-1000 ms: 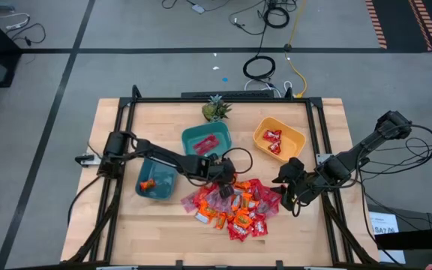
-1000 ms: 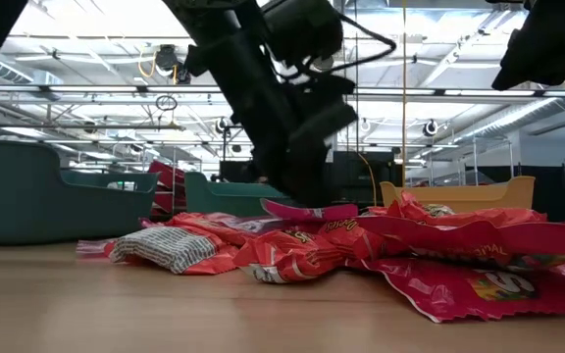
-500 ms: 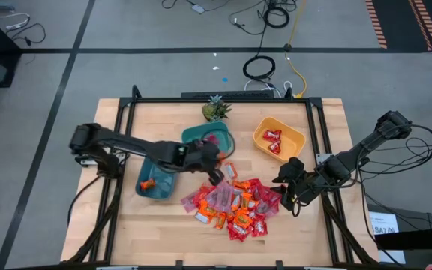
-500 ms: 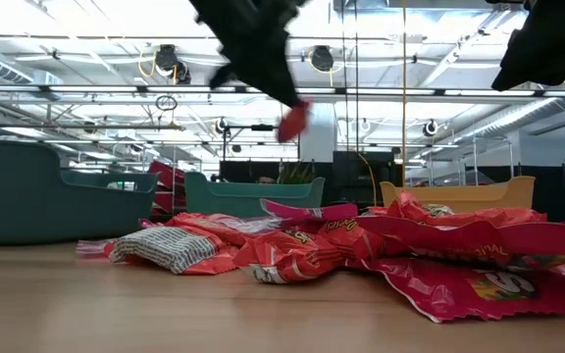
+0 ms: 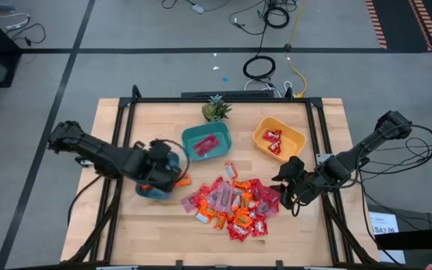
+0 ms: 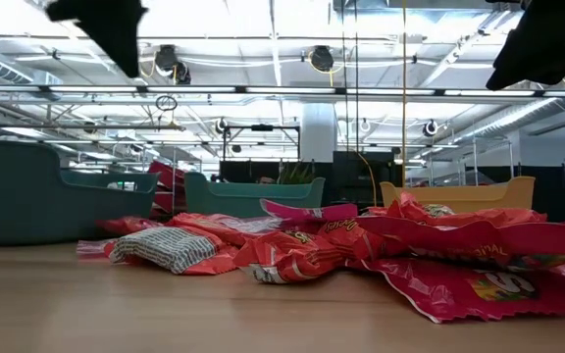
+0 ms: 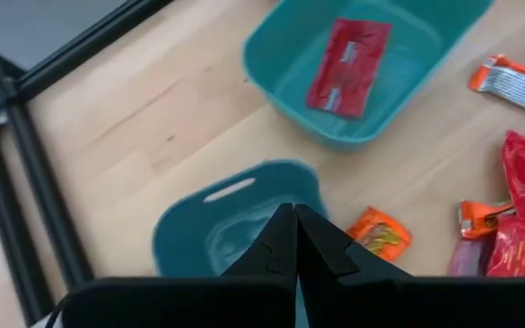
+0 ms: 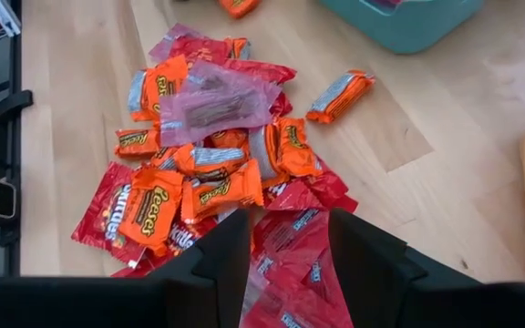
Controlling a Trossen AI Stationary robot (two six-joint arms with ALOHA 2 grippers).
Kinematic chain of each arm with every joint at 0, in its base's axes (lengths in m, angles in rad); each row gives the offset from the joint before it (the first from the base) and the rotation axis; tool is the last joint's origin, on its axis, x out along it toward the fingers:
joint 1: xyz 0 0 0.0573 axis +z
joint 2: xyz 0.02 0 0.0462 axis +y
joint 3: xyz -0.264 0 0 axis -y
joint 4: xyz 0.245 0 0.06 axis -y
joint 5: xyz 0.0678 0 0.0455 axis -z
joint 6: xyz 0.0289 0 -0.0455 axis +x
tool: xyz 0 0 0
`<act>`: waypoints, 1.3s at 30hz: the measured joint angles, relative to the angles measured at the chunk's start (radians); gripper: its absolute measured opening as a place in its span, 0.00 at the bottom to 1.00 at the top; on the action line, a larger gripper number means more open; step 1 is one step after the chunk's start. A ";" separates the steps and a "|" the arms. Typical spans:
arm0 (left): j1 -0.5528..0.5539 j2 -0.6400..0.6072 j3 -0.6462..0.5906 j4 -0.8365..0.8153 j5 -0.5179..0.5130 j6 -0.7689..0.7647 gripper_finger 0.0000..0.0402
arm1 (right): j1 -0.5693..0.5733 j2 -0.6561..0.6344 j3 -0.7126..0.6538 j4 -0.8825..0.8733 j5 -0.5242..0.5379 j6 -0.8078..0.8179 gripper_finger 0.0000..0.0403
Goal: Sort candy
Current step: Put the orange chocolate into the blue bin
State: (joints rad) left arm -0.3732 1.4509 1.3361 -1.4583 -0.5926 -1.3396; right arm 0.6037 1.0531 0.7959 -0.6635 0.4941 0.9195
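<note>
Heap of small shiny wrapped candy (image 5: 235,204) near front of wooden surface (image 5: 306,232); 2 teal plastic bowls (image 5: 207,142) left-behind it, yellow plastic bowl (image 5: 279,139) right-behind, each holding candy.

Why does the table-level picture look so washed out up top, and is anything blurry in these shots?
Low view: bright ceiling lights glare behind, leaving both arms as dark silhouettes; the nearest red candy is soft. Left wrist view: the teal bowl beneath the left gripper is smeared, its edges soft. High view: evenly lit, faint shadows. Right wrist view: the candy pile is sharp; the right gripper frames it.

left pincer (image 5: 163,166) hides much of the darker teal bowl (image 5: 147,193) beneath it.
</note>
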 joint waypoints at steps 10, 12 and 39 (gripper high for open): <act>-0.083 -0.030 0.000 -0.043 -0.021 -0.148 0.00 | 0.000 0.000 0.000 0.001 0.005 -0.015 0.35; -0.088 -0.030 0.000 -0.038 -0.020 -0.148 0.00 | 0.000 0.000 0.000 0.001 0.005 -0.015 0.35; -0.093 -0.030 -0.001 0.027 -0.013 -0.091 0.01 | 0.000 0.000 0.000 0.001 0.002 -0.008 0.35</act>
State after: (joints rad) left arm -0.4664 1.4208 1.3354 -1.4309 -0.6060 -1.4305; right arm 0.6041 1.0531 0.7959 -0.6621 0.4965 0.9112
